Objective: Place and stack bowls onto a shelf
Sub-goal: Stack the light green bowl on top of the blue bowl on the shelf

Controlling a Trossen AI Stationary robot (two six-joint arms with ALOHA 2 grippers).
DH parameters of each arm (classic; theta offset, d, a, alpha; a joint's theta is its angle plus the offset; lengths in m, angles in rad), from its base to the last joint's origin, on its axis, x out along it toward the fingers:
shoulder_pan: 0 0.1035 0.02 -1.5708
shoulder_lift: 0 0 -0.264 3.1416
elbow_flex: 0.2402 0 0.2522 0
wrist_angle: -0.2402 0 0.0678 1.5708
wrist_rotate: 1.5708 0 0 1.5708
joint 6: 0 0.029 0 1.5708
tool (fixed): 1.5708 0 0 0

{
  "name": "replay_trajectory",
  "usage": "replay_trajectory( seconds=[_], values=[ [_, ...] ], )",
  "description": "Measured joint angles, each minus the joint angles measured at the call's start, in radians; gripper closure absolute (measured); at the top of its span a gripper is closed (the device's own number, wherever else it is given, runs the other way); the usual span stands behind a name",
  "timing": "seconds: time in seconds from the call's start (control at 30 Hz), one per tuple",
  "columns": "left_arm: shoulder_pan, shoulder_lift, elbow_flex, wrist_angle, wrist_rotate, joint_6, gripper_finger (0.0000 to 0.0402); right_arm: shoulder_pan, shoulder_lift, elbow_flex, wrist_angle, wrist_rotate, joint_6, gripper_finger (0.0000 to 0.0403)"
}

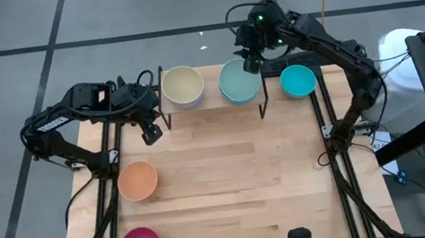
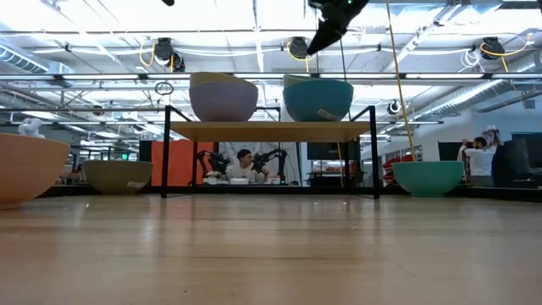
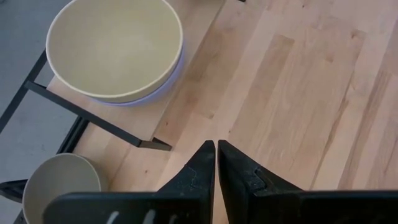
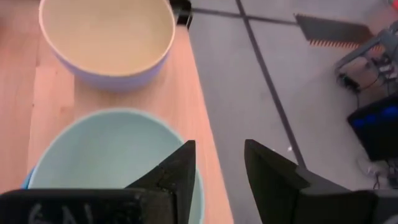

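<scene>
Hovering over the mint green bowl (image 1: 238, 81) on the shelf (image 1: 215, 109), the right hand (image 1: 250, 65) is spread. Left hand (image 1: 149, 136) waits, pressed together. Bowls look light, rigid and smooth; pinching the rim seems best.

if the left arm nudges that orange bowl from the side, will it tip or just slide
The orange bowl probably slides: it sits upright, wide and low, on the smooth wooden tabletop. Its curved wall could let closed fingers slip off. It looks rigid, likely light.
</scene>
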Motion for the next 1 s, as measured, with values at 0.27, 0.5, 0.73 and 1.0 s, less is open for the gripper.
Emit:
replay_trajectory(
  seconds=[0.27,0.5,0.73,1.0],
  values=[
    [0.000,0.000,0.000,0.000,0.000,-0.001,0.0376,0.001,0.030,0.000,0.008,0.001,-0.011,0.0271],
    [0.000,0.000,0.000,0.000,0.000,-0.004,0.0376,0.000,0.064,0.000,0.029,0.001,-0.034,0.0271],
    [0.000,0.000,0.000,0.000,0.000,-0.006,0.0376,-0.001,0.107,0.000,0.031,0.001,-0.051,0.0271],
    [0.000,0.000,0.000,0.000,0.000,-0.006,0.0376,-0.008,0.122,-0.002,0.038,0.001,-0.060,0.0271]
  ],
)
